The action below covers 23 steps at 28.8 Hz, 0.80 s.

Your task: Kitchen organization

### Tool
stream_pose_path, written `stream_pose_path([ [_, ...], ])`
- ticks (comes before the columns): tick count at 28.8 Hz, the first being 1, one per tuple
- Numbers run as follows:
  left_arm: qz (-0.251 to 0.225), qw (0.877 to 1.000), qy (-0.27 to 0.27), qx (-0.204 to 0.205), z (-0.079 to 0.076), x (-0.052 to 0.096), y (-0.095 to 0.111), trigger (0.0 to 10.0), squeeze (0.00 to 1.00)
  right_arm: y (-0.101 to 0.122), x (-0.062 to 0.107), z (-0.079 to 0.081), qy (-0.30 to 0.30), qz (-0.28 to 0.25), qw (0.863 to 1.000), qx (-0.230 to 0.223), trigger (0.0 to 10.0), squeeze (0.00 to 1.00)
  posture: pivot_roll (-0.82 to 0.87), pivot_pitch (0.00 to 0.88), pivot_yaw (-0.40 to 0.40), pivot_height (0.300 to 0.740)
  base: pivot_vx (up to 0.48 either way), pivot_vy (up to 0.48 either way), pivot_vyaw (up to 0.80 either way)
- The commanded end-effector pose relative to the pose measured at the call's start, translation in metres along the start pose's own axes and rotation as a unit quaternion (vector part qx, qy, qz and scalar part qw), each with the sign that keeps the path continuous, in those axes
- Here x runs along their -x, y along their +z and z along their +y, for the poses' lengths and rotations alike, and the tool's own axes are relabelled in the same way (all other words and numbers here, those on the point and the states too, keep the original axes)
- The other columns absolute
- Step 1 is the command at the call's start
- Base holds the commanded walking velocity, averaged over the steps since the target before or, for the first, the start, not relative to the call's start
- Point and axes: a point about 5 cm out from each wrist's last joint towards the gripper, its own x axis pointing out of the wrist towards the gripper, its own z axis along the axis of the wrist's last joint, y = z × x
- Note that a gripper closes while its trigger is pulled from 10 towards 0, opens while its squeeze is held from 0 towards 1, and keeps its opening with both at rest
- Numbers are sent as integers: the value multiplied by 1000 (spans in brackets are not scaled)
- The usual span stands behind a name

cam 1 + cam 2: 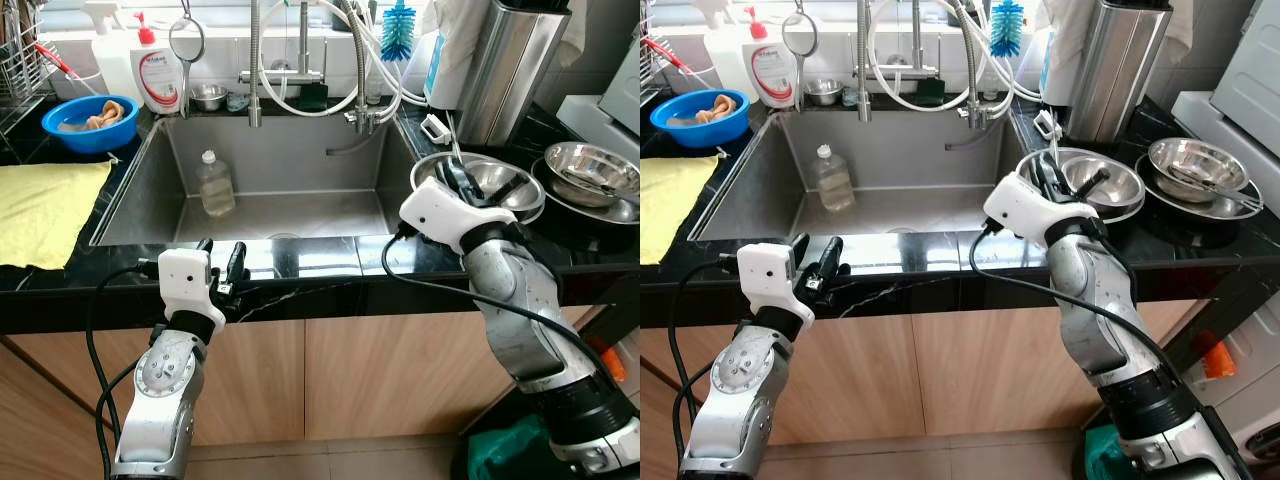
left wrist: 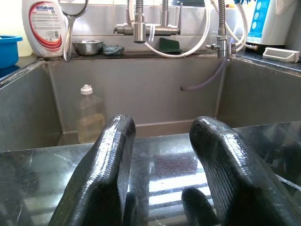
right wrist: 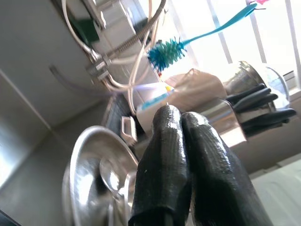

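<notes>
Counter: black worktop (image 1: 60,275) around a steel sink (image 1: 290,215).
Sink: plastic bottle (image 1: 215,183) standing inside.
Left gripper (image 1: 222,268): fingers apart, over the front edge, holding nothing.
Right gripper (image 1: 458,178): fingers pressed together, above the steel bowl (image 1: 505,190) beside the sink.

- We are looking at a black, glossy countertop (image 1: 300,275) with faint pale veining, over pale wood-grain cabinet fronts (image 1: 380,370).
- We are seeing a grey steel sink (image 1: 290,215) holding a clear, yellowish bottle (image 1: 214,183) with a white cap.
- At far left, a bright blue bowl (image 1: 88,122) is showing tan contents, and a yellow cloth (image 1: 45,205) is lying nearer.
- A white detergent bottle (image 1: 158,75) is wearing a red label and pump.
- A turquoise bottle brush (image 1: 397,30) is hanging behind the sink, near the taps.
- Both grippers, left (image 1: 222,268) and right (image 1: 460,180), are showing black fingers on white-and-silver arms.
</notes>
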Motion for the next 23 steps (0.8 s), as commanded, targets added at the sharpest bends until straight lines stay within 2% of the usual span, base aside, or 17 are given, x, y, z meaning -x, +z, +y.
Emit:
stream_pose_path([
  [1, 7, 1000, -3, 4, -1, 0, -2, 10000, 0, 11, -2, -5, 0, -26, 995, -98, 10000, 0, -72, 0, -40, 706, 0, 0, 0],
  [2, 7, 1000, -3, 4, -1, 0, -2, 10000, 0, 11, -2, -5, 0, -26, 995, -98, 10000, 0, -72, 0, -40, 706, 0, 0, 0],
  [3, 6, 1000, -3, 3, -1, 0, -2, 10000, 0, 12, -2, -3, 11, -27, 990, -140, 10000, 0, -71, 0, -40, 706, 0, 0, 0],
  [4, 6, 1000, -3, 3, -1, 0, -2, 10000, 0, 12, -2, -3, 11, -27, 990, -140, 10000, 0, -71, 0, -40, 706, 0, 0, 0],
  [5, 6, 1000, -3, 4, -1, 0, -2, 10000, 0, 14, -3, 0, 22, -28, 983, -178, 10000, 0, -71, 0, -40, 706, 0, 0, 0],
  [6, 2, 1000, -2, 3, -1, -1, -1, 10000, 0, 25, -5, 5, 68, -58, 964, -252, 10000, 0, -73, 0, -40, 706, 0, 0, 0],
  [8, 0, 1000, 0, 1, -1, -2, 0, 10000, 0, 35, -7, 6, 93, -87, 954, -270, 10000, 0, -75, 0, -41, 706, 0, 0, 0],
  [11, -2, 1000, 2, 1, 0, -3, 0, 10000, 0, 39, -10, 4, 95, -97, 948, -288, 10000, 0, -74, 0, -41, 706, 0, 0, 0],
  [12, -2, 1000, 1, 1, 0, -3, 0, 10000, 0, 39, -13, 4, 98, -92, 943, -305, 10000, 0, -75, 0, -42, 706, 0, 0, 0],
  [13, -2, 1000, 1, 1, -1, -2, 0, 10000, 0, 37, -16, 6, 117, -86, 928, -342, 10000, 0, -74, 0, -44, 706, 0, 0, 0],
  [16, -3, 1000, 0, 1, -3, -2, -1, 10000, 0, 36, -19, 13, 154, -89, 914, -364, 10000, 0, -67, 0, -45, 706, 0, 0, 0],
  [23, -5, 1000, -6, -5, -3, -2, 0, 10000, 0, 11, -33, 25, 157, -8, 907, -391, 10000, 0, -56, 0, -41, 706, 0, 0, 0],
])
